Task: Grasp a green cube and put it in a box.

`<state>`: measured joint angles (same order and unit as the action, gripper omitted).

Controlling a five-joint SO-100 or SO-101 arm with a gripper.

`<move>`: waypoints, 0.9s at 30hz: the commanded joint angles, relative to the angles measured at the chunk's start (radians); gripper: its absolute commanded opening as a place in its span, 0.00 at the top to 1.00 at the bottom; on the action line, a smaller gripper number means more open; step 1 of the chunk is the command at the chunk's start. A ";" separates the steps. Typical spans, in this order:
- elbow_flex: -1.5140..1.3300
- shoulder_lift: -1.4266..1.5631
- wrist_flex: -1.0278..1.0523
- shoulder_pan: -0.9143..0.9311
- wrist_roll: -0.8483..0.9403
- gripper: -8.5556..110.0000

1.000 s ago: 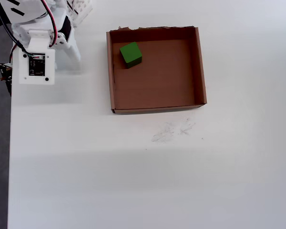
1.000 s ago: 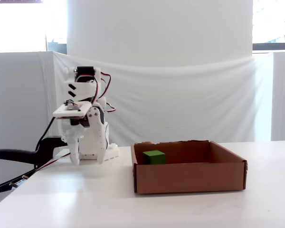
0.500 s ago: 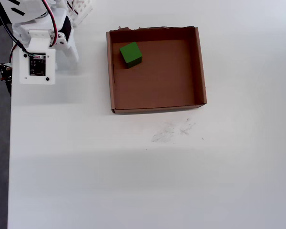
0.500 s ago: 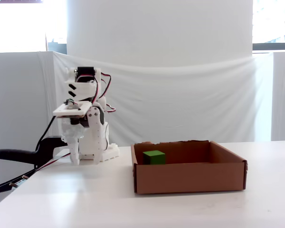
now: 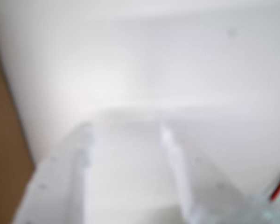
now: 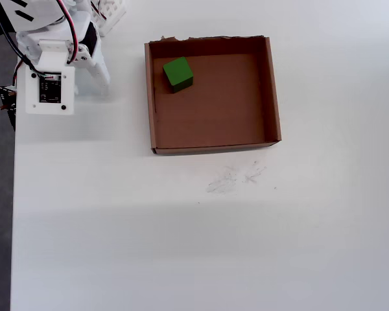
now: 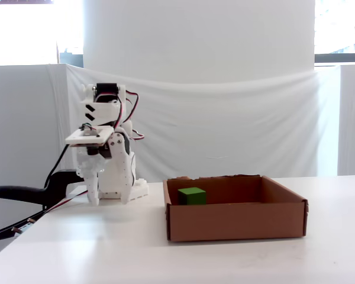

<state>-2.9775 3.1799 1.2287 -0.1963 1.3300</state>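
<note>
The wrist view is badly out of focus: the gripper (image 5: 126, 135) shows only as two pale, soft-edged fingers (image 5: 175, 158) running off the bottom edge, and the width of the gap between them is hard to judge. A brown strip at that view's left edge is cut off and too blurred to identify. In the overhead view the arm (image 6: 52, 58) is cropped by the top-left corner. In the fixed view the box (image 7: 236, 222) near wall hides the lower part of the green cube (image 7: 191, 196)
</note>
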 commanded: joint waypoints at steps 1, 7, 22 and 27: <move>0.006 0.002 0.023 -0.006 -0.107 0.75; 0.006 0.002 0.017 -0.005 -0.172 0.75; 0.006 0.002 0.017 -0.005 -0.173 0.75; 0.006 0.002 0.017 -0.005 -0.173 0.75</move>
<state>-2.9775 3.1799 1.2379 -0.1963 1.1628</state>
